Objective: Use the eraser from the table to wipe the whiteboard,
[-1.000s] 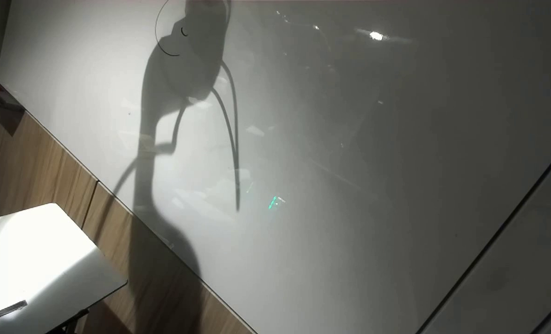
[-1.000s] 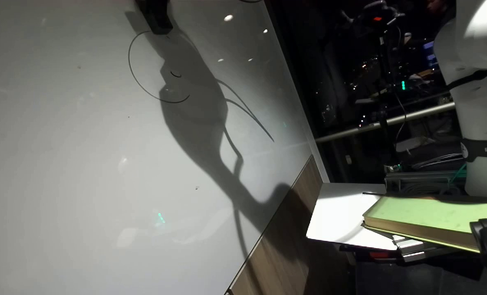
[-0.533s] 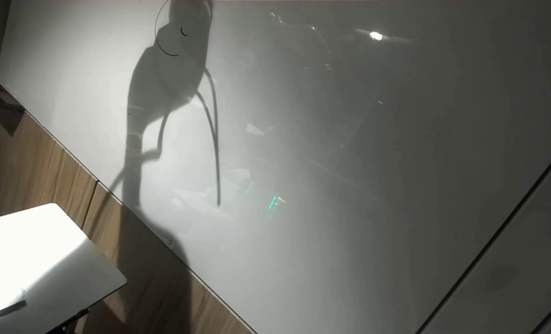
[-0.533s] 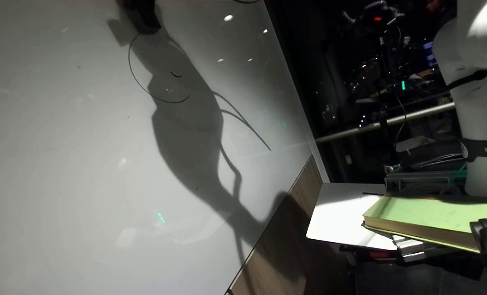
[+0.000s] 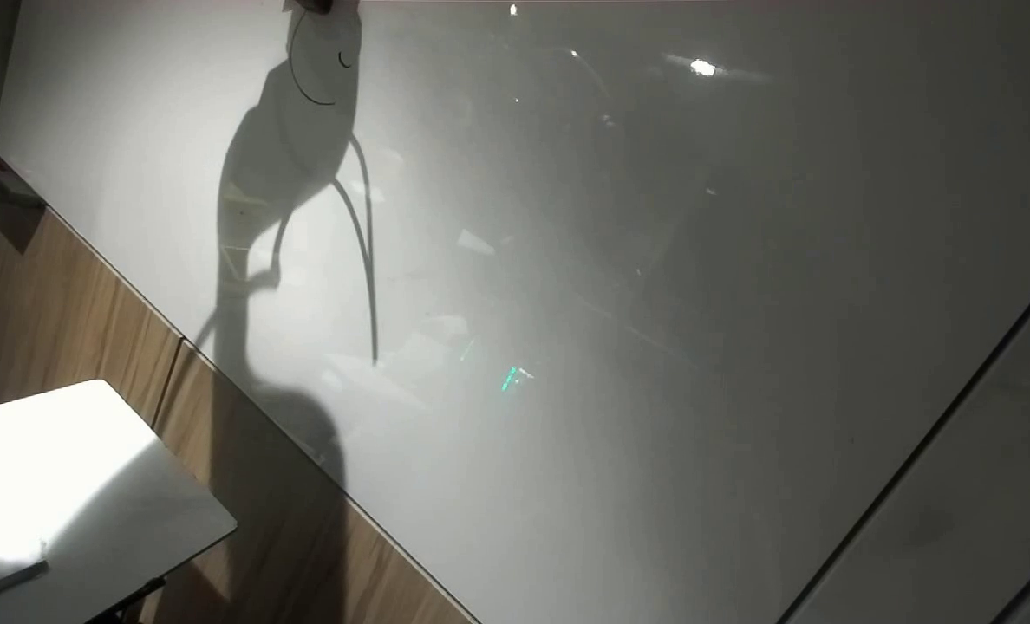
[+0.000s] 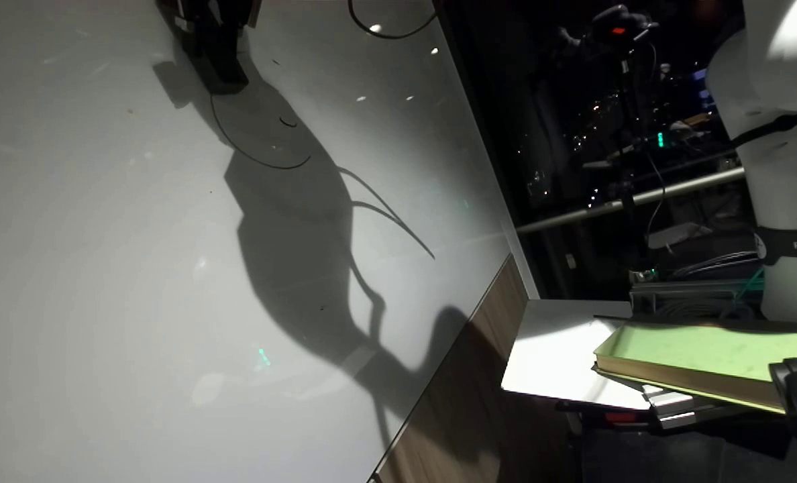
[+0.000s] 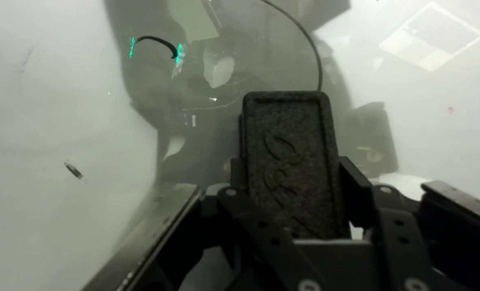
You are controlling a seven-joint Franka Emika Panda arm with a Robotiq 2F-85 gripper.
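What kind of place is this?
Likely an office or lab, can't tell which: large whiteboard, wood-grain panelling along its edge, and a white robot arm.

Your eraser (image 7: 292, 161) is a dark grey, speckled oblong block held by its long sides; in the wrist view one end overlaps the drawn curve (image 6: 284, 168) on the whiteboard (image 5: 610, 433); touching or not, you can't make out. The whiteboard, pale and glossy, carries a short dark arc (image 6: 288, 123) within that curve's sweep. Near the whiteboard's edge stands your white, flat-topped, partly shaded table (image 5: 81, 468).
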